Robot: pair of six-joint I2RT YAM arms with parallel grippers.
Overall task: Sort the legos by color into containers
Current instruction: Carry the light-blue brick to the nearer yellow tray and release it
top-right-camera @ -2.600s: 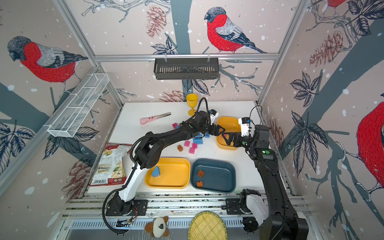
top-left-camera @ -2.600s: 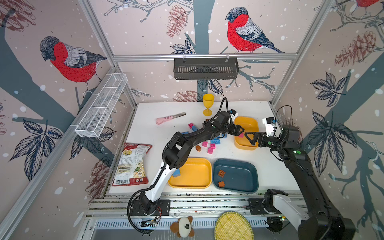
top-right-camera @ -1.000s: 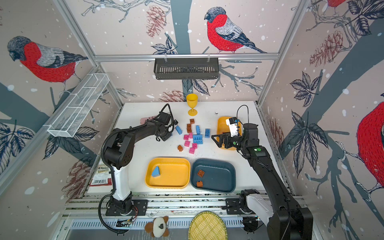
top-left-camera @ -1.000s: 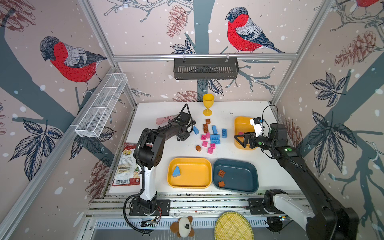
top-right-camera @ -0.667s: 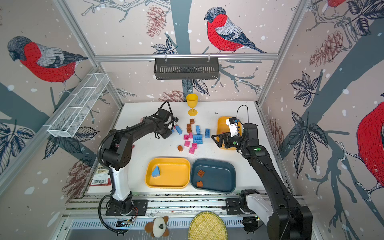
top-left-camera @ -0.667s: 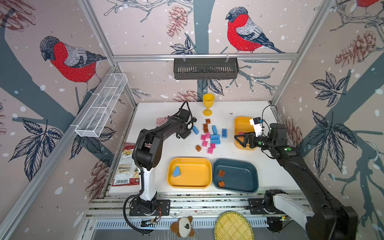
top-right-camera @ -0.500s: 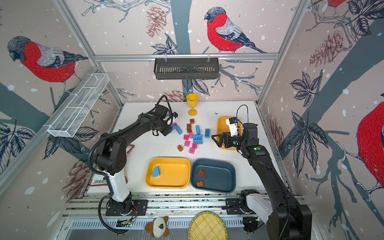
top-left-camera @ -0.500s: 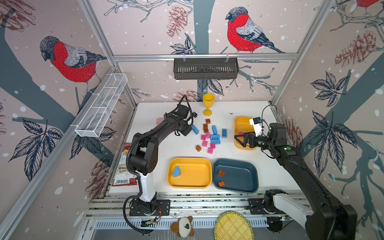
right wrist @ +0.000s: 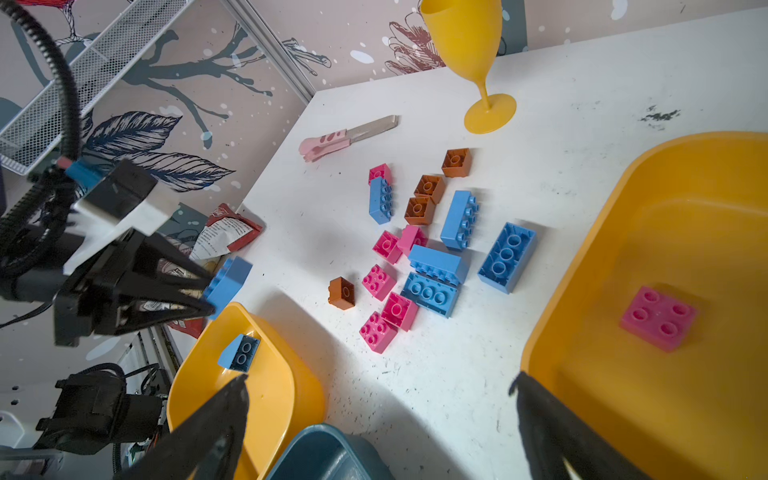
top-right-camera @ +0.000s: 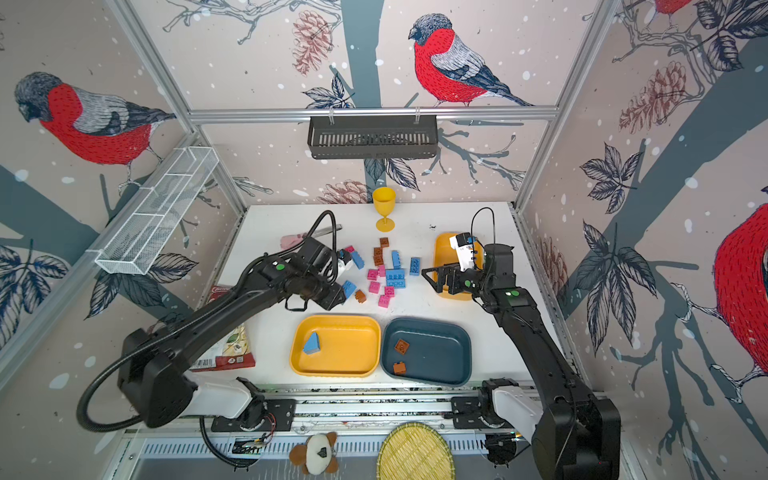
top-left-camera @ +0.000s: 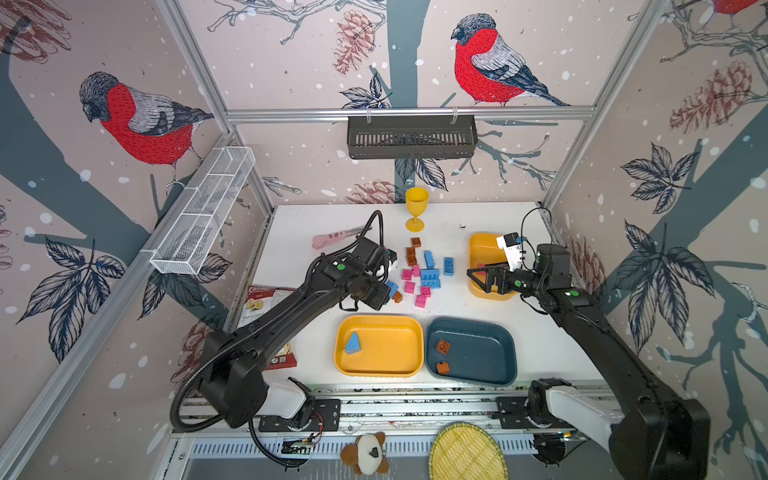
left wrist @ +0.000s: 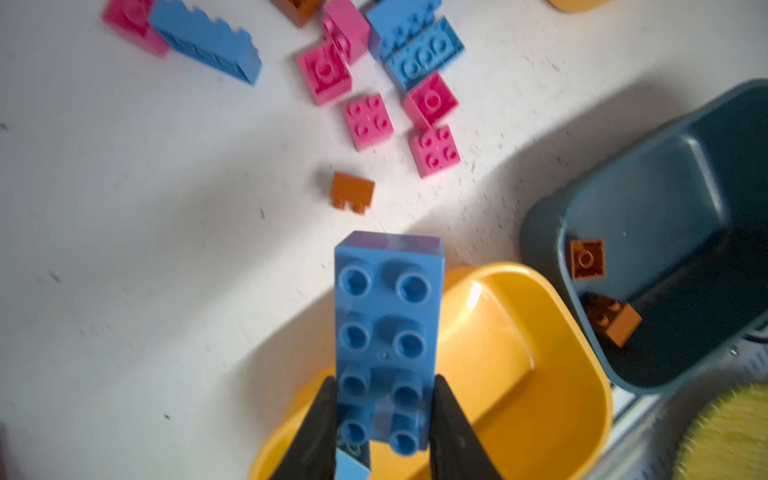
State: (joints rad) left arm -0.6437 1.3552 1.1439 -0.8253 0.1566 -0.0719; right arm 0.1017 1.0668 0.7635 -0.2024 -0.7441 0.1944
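Note:
My left gripper (top-left-camera: pixel 384 291) (left wrist: pixel 384 380) is shut on one end of a blue eight-stud lego (left wrist: pixel 388 316) (top-right-camera: pixel 348 287), held in the air by the back edge of the larger yellow tray (top-left-camera: pixel 386 353). A blue wedge (top-left-camera: pixel 353 344) lies in that tray. The dark teal tray (top-left-camera: pixel 482 353) holds two brown legos (top-left-camera: pixel 443 345). Loose blue, pink and brown legos (top-left-camera: pixel 419 274) (right wrist: pixel 419 257) lie mid-table. My right gripper (top-left-camera: pixel 478 276) (right wrist: pixel 380 382) hangs open and empty beside the smaller yellow tray (top-left-camera: pixel 478 245), which holds a pink lego (right wrist: pixel 658 318).
A yellow goblet (top-left-camera: pixel 416 208) stands at the back and a pink-handled tool (top-left-camera: pixel 332 239) lies at the back left. A snack bag (top-left-camera: pixel 266 299) lies at the left edge. A white wire basket (top-left-camera: pixel 203 212) and a dark basket (top-left-camera: pixel 411 137) hang on the walls.
My left gripper has come from the back, near the tool, toward the front with the blue lego in it. My right arm has stayed still over the last second.

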